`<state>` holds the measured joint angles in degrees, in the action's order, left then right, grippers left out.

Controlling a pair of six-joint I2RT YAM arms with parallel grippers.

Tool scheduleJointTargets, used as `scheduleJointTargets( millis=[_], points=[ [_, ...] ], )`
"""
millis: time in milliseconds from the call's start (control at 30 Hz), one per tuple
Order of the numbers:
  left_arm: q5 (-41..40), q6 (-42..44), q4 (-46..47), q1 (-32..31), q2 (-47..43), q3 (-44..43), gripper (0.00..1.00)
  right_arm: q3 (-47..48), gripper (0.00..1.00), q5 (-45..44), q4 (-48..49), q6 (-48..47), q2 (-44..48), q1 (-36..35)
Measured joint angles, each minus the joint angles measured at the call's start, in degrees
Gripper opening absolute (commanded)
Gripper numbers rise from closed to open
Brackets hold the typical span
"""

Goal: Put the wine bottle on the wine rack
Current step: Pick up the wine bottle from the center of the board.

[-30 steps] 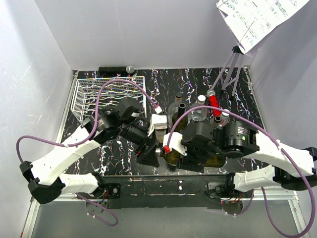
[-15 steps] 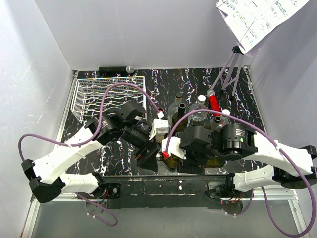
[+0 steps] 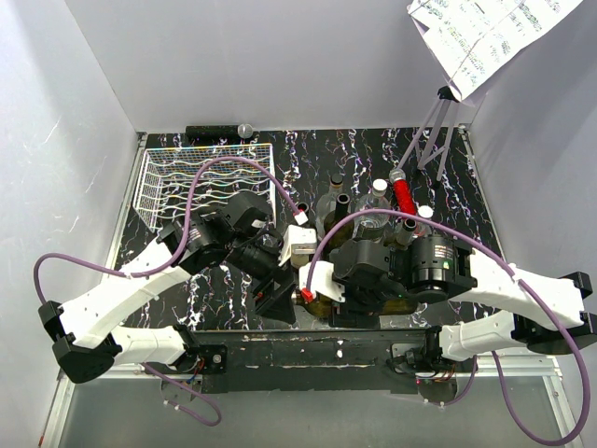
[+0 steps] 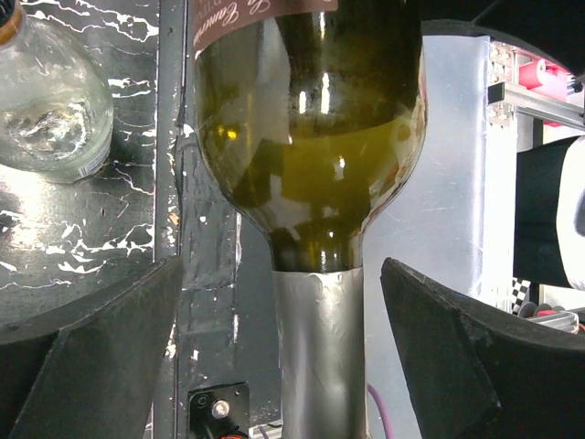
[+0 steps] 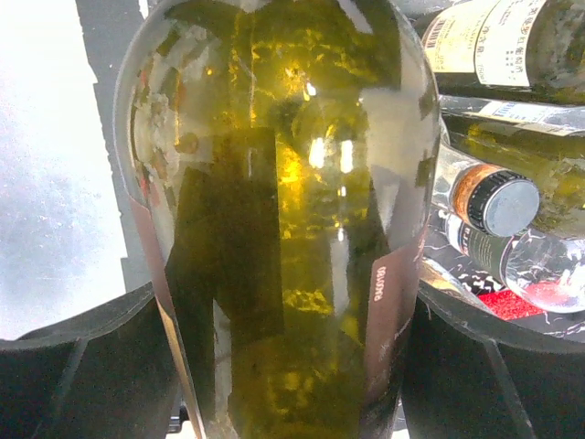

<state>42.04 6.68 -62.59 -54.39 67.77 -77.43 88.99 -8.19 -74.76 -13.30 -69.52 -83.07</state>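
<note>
Now your right tool (image 5: pixel 283 306) is clenched on the body of the wine bottle (image 5: pixel 283 183), a green one held near the front edge of the surface (image 3: pixel 373 154) with its neck toward your left arm. Your left tool (image 4: pixel 281 274) is released, its fingers (image 4: pixel 101 357) on either side of the foil-wrapped neck, apart from it. The wine rack (image 3: pixel 201 182) sits at the rear left, well apart from the bottle.

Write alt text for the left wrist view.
A green wine bottle points its silver-foiled neck at the camera, inside the open left gripper with gaps on both sides. A clear glass bottle sits upper left on the black marbled table.
</note>
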Motion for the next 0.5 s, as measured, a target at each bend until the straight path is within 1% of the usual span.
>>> scheduleJointTargets(
  millis=[67,200,500],
  points=[
    [0.1,0.3,-0.1,-0.1,0.0,0.0,0.89,0.0,0.01,0.0,0.0,-0.4,-0.1,0.0],
    [0.0,1.0,-0.6,-0.2,0.0,0.0,0.98,0.0,0.01,-0.2,0.2,-1.2,-0.3,0.0],
    [-3.0,2.3,-2.5,-0.2,-0.5,0.0,0.98,-1.2,0.01,-2.2,0.4,-2.0,-0.7,-0.6]
  ],
)
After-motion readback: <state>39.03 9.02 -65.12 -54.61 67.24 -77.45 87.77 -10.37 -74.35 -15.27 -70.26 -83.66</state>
